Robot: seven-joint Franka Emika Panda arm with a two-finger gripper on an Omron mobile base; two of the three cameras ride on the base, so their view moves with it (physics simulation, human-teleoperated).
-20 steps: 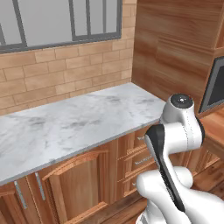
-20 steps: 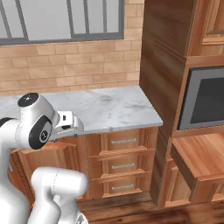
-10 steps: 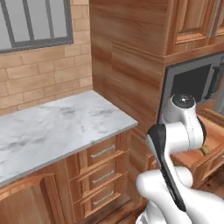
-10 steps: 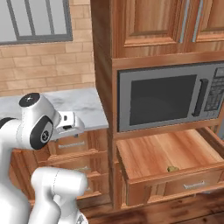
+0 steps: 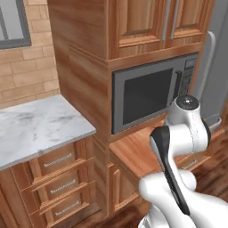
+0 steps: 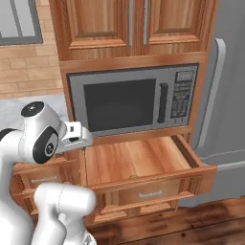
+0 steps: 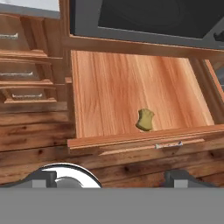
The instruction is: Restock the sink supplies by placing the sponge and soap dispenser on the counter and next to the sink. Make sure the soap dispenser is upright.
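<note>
Left base view
- Tabletop (image 5: 40,122): marbled white-grey slab at the left, brick wall behind it, wooden drawer fronts below.
- Microwave (image 5: 151,91): set into the tall wooden cabinet right of the tabletop, door closed.
- Drawer (image 5: 133,153): pulled out beneath the microwave; the arm covers most of it.

Right base view
- Microwave (image 6: 131,100): straight ahead, dark glass door, keypad on its right.
- Drawer (image 6: 139,165): open below the microwave, bare wooden floor; a tiny speck at the near front edge, too small to name from here.
- Fridge (image 6: 225,95): grey, just right of the cabinet.
- Arm: folded low at the left; wrist block reaches toward the drawer's left corner.

Hand view
- End effector (image 7: 111,177): jaws spread wide, nothing between them; dark tips at the bottom edge, one far left, one right.
- Sponge (image 7: 145,120): small tan-yellow lump lying on the drawer (image 7: 105,87) floor, just behind the front panel, a little right of centre.
- Sponge vs end effector: well apart, beyond the tips and on the far side of the drawer front (image 7: 144,142); closer to the right tip's line than the left.
- Drawer handle (image 7: 168,145): on the front panel, just nearer than the sponge.
</note>
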